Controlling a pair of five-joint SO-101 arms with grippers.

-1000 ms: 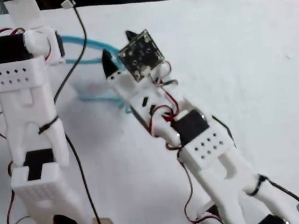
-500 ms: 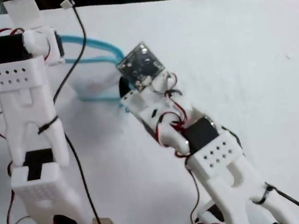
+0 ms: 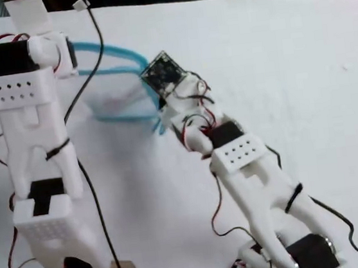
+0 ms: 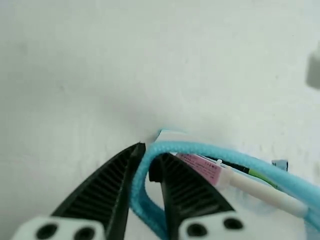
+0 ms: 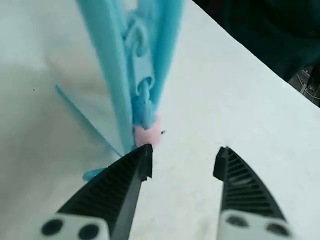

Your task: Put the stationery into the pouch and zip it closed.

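Note:
The pouch (image 3: 115,54) is clear with light blue trim and lies on the white table between the two arms. My left gripper (image 4: 146,150) is shut on the pouch's blue edge (image 4: 200,150) at one end. Through the clear side I see a pink item (image 4: 200,164) and a white pen (image 4: 260,192). At the other end my right gripper (image 5: 182,162) is open just above the table. Its one fingertip (image 5: 140,157) is right by the blue zipper pull (image 5: 142,97) and a pink bit (image 5: 148,136) beneath it. Nothing is between its fingers.
The left arm (image 3: 33,157) runs up the left side of the table. The right arm (image 3: 248,171) crosses the middle, its wrist camera board (image 3: 162,74) over the pouch's end. A black cable (image 3: 86,86) hangs beside the left arm. Bare white table (image 3: 300,62) lies to the right.
The right arm has swung its wrist down and toward the pouch's near end, so its black fingers are now hidden under the camera board. The left arm has kept still.

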